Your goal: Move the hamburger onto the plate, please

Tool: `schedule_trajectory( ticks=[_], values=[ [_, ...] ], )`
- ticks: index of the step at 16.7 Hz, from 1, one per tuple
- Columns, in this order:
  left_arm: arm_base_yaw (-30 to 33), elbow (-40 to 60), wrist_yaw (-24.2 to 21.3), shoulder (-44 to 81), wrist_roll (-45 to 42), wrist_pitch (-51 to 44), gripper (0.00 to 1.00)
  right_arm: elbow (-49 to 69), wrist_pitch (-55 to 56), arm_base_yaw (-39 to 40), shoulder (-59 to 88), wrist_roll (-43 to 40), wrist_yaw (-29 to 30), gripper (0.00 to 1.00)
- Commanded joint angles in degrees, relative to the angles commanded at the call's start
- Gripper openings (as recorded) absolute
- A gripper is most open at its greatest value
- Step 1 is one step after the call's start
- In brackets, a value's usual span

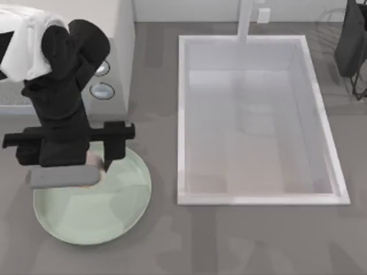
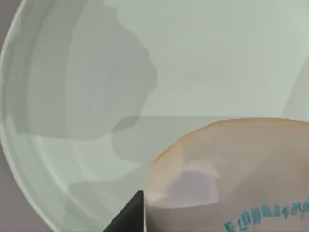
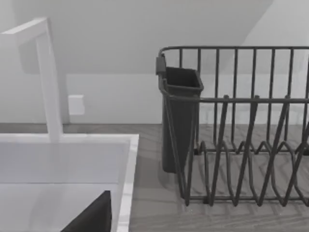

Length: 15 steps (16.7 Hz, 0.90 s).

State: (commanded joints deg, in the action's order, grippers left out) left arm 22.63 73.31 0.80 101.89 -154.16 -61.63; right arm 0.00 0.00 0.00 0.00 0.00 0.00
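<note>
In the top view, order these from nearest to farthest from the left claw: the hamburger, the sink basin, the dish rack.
1. The hamburger: under the left claw, over the plate, at the table's left.
2. The sink basin: to the right of the plate.
3. The dish rack: at the far right edge.

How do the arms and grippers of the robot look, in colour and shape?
The left arm is matte black and bulky, with rounded segments, a white section near its base and a flat black crossbar at the wrist. The left gripper has a squared black finger and a grey rounded bar below the wrist. The right arm is out of the top view. No cables or markings visible.
</note>
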Motion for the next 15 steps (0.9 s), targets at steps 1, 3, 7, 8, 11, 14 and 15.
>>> schedule_trajectory(
  ticks=[1, 3, 7, 8, 11, 14, 15],
  values=[
    [0.49, 0.16, 0.02, 0.13, -0.56, 0.12, 0.00, 0.00, 0.00, 0.00, 0.00, 0.00, 0.00, 1.00],
    [0.52, 0.17, 0.02, 0.14, -0.60, 0.12, 0.00, 0.00, 0.00, 0.00, 0.00, 0.00, 0.00, 1.00],
    [0.31, -0.69, -0.03, 0.26, -0.69, 1.05, 0.00, 0.00, 0.00, 0.00, 0.00, 0.00, 0.00, 1.00],
    [0.43, -1.38, 0.02, 0.62, -0.79, 2.32, 0.00, 0.00, 0.00, 0.00, 0.00, 0.00, 0.00, 1.00],
    [0.41, -4.31, 0.00, 2.35, -0.81, 6.84, 0.00, 0.00, 0.00, 0.00, 0.00, 0.00, 0.00, 1.00],
    [0.36, -6.33, 0.01, 3.55, -0.80, 10.03, 0.00, 0.00, 0.00, 0.00, 0.00, 0.00, 0.00, 1.00],
    [0.37, -6.35, 0.01, 3.56, -0.80, 10.06, 0.00, 0.00, 0.00, 0.00, 0.00, 0.00, 0.00, 1.00]
  ],
)
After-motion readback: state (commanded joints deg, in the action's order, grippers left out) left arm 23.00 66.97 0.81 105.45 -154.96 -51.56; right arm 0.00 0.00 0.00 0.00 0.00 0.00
